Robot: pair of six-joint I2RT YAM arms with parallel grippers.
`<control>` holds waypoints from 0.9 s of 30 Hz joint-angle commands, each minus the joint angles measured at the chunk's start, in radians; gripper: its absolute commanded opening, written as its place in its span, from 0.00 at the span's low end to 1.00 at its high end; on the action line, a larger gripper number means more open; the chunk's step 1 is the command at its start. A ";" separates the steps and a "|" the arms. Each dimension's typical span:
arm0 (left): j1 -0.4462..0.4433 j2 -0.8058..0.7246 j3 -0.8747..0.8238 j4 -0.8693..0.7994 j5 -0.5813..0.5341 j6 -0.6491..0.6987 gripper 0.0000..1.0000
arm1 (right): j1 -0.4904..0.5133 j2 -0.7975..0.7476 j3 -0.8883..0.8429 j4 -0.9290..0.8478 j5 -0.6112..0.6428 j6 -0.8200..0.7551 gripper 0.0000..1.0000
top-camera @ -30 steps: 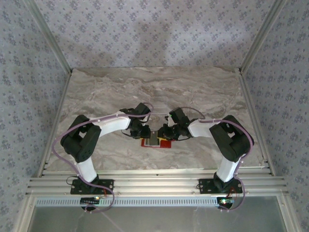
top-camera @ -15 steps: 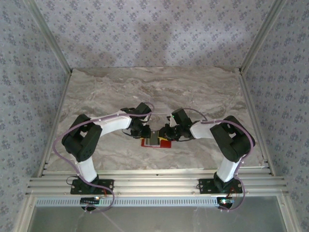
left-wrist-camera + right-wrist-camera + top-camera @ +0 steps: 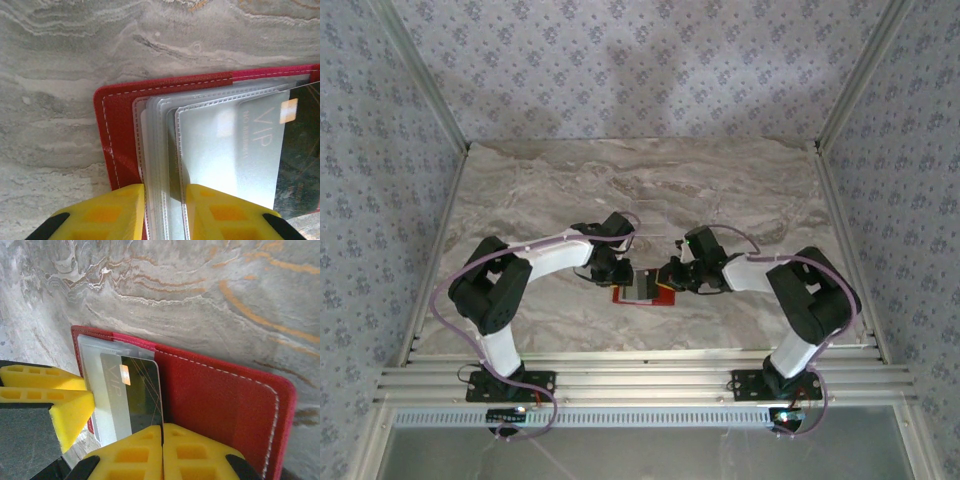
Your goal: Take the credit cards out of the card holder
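The card holder lies open near the middle of the near edge of the desk. The left fingers pinch its clear sleeves. The right fingers are closed on a corner of the VIP credit card. Pull it straight along the pocket, slowly, with the left grip firm.

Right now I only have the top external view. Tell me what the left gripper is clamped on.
Observer: The left gripper pinches the clear sleeves of the open red card holder, not a card.
Operator: Report the right gripper.
Observer: The right gripper is shut on the edge of a credit card printed VIP.
Operator: Say how far out that card is.
Observer: Its dark end sticks out past the sleeve; the VIP end sits under plastic.
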 commanded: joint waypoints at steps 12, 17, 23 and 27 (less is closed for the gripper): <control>-0.002 0.070 -0.022 -0.077 -0.099 0.016 0.28 | -0.001 0.084 0.006 0.046 -0.045 0.012 0.27; -0.002 0.064 -0.024 -0.078 -0.102 0.016 0.28 | 0.005 0.102 0.019 0.044 -0.058 0.011 0.28; -0.005 0.065 -0.023 -0.078 -0.102 0.016 0.28 | 0.007 0.082 0.025 0.015 -0.036 0.001 0.20; -0.003 0.063 -0.024 -0.078 -0.102 0.018 0.28 | 0.007 0.051 0.034 -0.029 -0.006 -0.020 0.13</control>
